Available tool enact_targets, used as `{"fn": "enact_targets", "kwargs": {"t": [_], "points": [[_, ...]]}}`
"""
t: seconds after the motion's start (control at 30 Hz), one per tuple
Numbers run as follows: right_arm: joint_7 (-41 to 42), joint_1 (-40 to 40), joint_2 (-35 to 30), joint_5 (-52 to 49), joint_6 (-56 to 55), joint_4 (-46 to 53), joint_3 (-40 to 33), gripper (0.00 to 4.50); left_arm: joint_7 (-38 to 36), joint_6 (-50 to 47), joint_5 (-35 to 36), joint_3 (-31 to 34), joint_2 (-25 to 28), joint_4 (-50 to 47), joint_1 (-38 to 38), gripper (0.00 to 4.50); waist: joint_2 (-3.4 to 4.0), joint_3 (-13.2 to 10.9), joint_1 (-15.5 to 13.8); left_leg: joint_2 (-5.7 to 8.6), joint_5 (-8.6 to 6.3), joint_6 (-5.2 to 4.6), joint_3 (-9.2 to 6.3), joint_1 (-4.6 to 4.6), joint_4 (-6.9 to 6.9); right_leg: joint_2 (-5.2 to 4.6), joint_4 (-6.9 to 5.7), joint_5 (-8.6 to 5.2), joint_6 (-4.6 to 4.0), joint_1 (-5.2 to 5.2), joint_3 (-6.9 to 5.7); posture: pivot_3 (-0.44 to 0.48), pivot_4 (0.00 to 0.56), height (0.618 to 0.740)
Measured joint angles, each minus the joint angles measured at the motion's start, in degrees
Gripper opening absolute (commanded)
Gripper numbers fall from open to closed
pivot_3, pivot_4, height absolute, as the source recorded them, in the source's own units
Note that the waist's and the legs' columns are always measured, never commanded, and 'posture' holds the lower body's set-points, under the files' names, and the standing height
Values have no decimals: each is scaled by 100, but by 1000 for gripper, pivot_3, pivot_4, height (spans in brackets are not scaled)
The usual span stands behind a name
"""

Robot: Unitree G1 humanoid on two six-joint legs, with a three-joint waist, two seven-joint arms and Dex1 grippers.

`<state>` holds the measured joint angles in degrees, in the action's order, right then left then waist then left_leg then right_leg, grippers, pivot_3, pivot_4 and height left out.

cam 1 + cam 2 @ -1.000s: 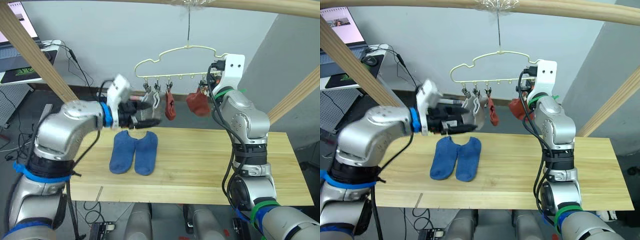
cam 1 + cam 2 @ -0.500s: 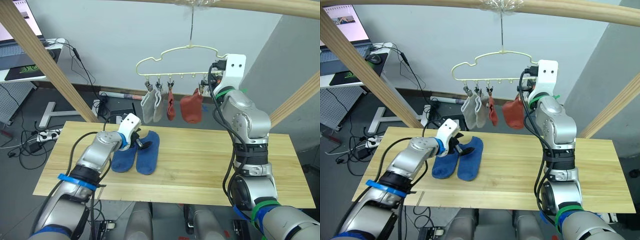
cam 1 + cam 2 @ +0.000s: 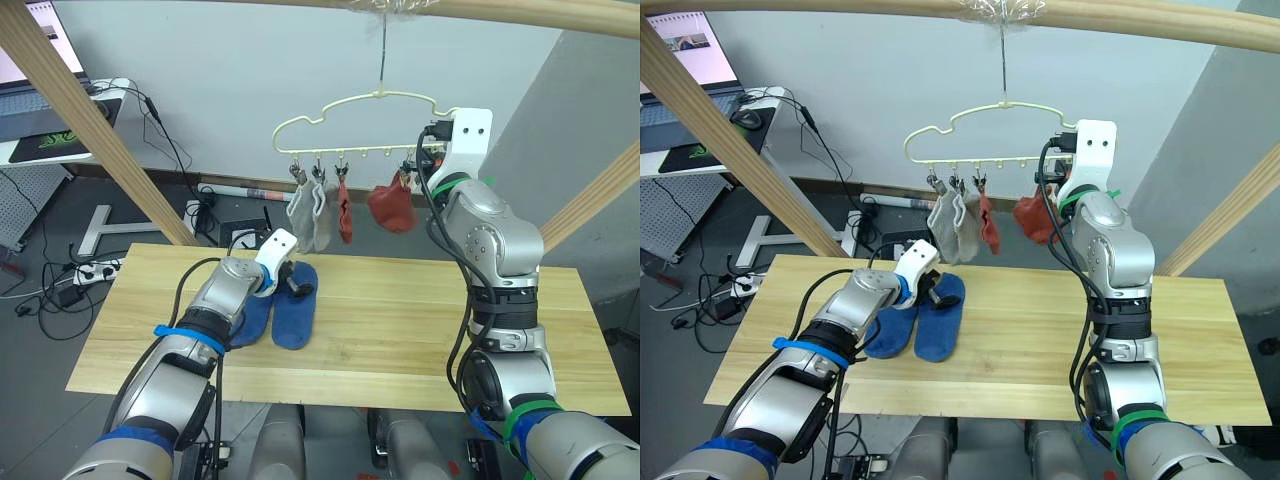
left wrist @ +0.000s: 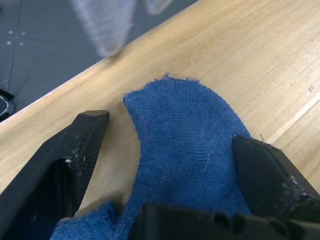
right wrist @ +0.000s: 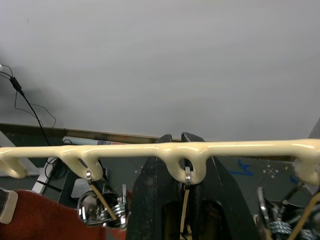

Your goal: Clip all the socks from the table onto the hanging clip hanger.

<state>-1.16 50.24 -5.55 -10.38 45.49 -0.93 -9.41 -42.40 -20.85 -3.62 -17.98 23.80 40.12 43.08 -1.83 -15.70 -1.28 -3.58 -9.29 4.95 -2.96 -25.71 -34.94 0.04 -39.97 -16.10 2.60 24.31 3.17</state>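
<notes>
Two blue socks (image 3: 281,312) lie side by side on the wooden surface (image 3: 400,330), almost directly beneath the clip hanger (image 3: 355,125). The left pincer (image 4: 165,165) is down on the sock nearer the hanger's middle, its fingers (image 4: 65,155) spread wide with one on each side of the sock's end; the blue knit sits between them, not squeezed. One finger rests on bare wood beside the sock, the other against the sock's edge.

The pale-yellow hanger hangs by its hook from the wooden pole (image 3: 480,12) overhead. Below its bar, two light grey socks (image 3: 312,215) dangle together from neighbouring clips, a rust-red sock (image 3: 345,218) hangs just beside them, and a second rust-red sock (image 3: 393,207) hangs farther along, next to the raised right arm.

The right pincer (image 5: 180,165) is up at the hanger bar, its two black fingers pressed close together around one loop of the bar where a metal clip (image 5: 186,172) hangs. The red sock shows just beside that clip in the wrist camera.
</notes>
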Motion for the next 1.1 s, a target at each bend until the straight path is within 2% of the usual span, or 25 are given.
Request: {"fn": "enact_targets", "kwargs": {"t": [0.43,0.63,0.8,0.93,1.1], "points": [[-13,16,18,-53,169,52,-35,0,-181,-36,-111,104,-140,-106,-84,108,7,4,3,0,2,-3,0,8,-1,0,-3,0,0,-8,0,130,217,740],[-44,64,46,-199,306,56,-136,0,-232,-259,-67,234,-221,-399,-232,14,7,4,3,0,2,-3,0,7,-1,0,-2,0,-1,-8,0,128,219,740],[-176,191,161,-316,550,61,-325,0,-674,-853,704,578,-627,-1348,-380,14,7,3,-2,0,3,-2,-12,-7,-3,-1,1,1,-1,-4,-13,124,221,740],[-270,282,177,-438,679,61,-438,0,-726,-1240,1204,837,-914,-2085,-78,14,7,3,2,0,3,-3,-15,-6,-3,-1,1,0,-1,-5,-15,117,218,740],[-304,375,173,-500,773,66,-570,0,-566,-1462,1493,991,-1273,-2245,305,14,7,3,36,0,3,-3,-15,-6,-1,-1,1,0,-1,-4,-16,113,214,740]]}}
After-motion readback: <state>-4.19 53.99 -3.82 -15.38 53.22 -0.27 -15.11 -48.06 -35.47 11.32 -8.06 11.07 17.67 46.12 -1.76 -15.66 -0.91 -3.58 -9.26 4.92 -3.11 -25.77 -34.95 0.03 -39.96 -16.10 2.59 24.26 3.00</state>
